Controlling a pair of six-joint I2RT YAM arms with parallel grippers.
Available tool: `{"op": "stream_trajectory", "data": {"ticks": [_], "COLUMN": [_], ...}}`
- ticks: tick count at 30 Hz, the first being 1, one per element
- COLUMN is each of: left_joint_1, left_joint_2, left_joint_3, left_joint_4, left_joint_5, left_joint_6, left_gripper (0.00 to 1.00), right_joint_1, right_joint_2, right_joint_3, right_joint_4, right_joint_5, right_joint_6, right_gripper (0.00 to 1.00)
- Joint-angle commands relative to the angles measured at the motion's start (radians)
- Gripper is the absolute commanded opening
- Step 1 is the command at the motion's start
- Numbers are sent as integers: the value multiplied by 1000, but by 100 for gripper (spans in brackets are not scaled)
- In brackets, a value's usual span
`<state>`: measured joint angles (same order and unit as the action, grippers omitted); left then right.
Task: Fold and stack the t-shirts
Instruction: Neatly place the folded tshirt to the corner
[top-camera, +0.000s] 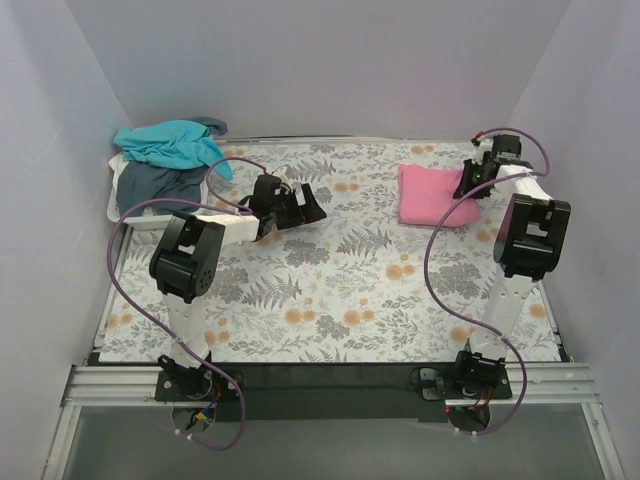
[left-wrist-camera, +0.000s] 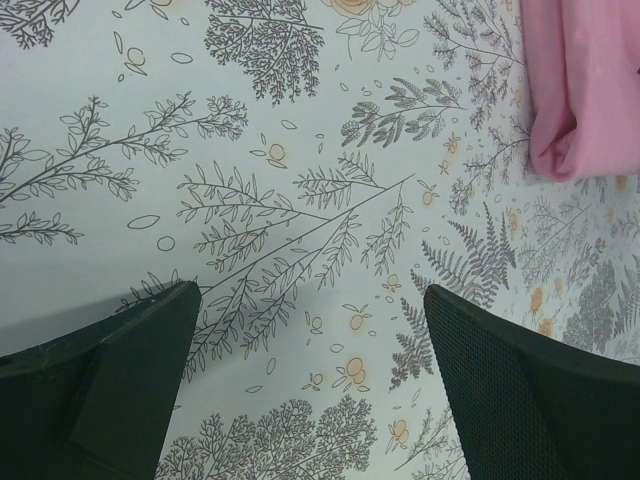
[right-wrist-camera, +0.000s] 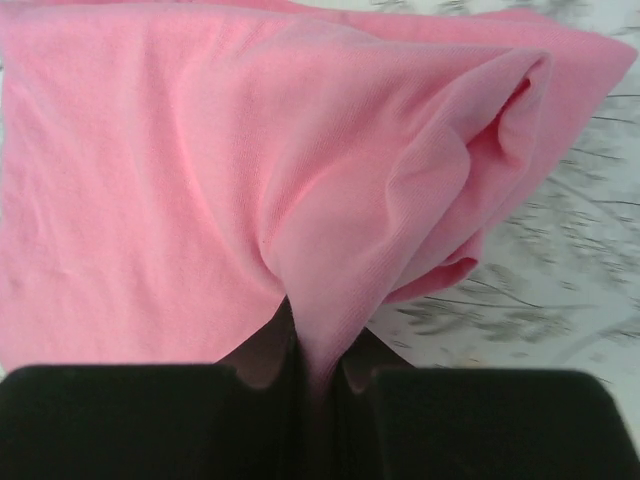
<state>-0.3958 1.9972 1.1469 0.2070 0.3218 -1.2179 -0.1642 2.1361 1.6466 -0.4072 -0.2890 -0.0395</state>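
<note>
on the counter (top-camera: 330, 290), far right, the right jaws pinch the pink t-shirt (top-camera: 425, 195); the left jaws gape empty, well leftward.

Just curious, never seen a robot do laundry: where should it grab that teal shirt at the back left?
Probably a raised fold of the teal t-shirt, pinched from above by the open left hand: it lies crumpled on top of the grey t-shirt, uncovered, with ridges sticking up.
</note>
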Motion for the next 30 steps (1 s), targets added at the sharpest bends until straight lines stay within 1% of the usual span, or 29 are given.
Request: {"op": "stream_trajectory", "data": {"ticks": [1,7,11,17,22,30], "left_joint_1": [2,2,0,0,2,0], "left_joint_2": [-55,-57,-60,-57,-54,-34], "left_joint_3": [-9,-15,-24,-24,-26,-13], "left_joint_4": [11,9,9,11,9,5], "left_joint_5": [-7,-3,-10,-7,-12,-17], "left_joint_6": [12,11,12,12,14,17], "left_gripper": [87,87,87,87,87,87], "right_joint_1": [-41,-86,-101,-103,-110,-120], "right_joint_2": [-38,-18,1,24,53,82], "right_joint_3": [76,116,131,131,137,131], "right_joint_4": [-57,-74,-76,-51,2,126], "right_joint_5": [72,94,126,220,232,318], "right_joint_6": [-92,-146,-148,-145,-117,-105], "right_gripper": [1,1,1,1,1,1]}}
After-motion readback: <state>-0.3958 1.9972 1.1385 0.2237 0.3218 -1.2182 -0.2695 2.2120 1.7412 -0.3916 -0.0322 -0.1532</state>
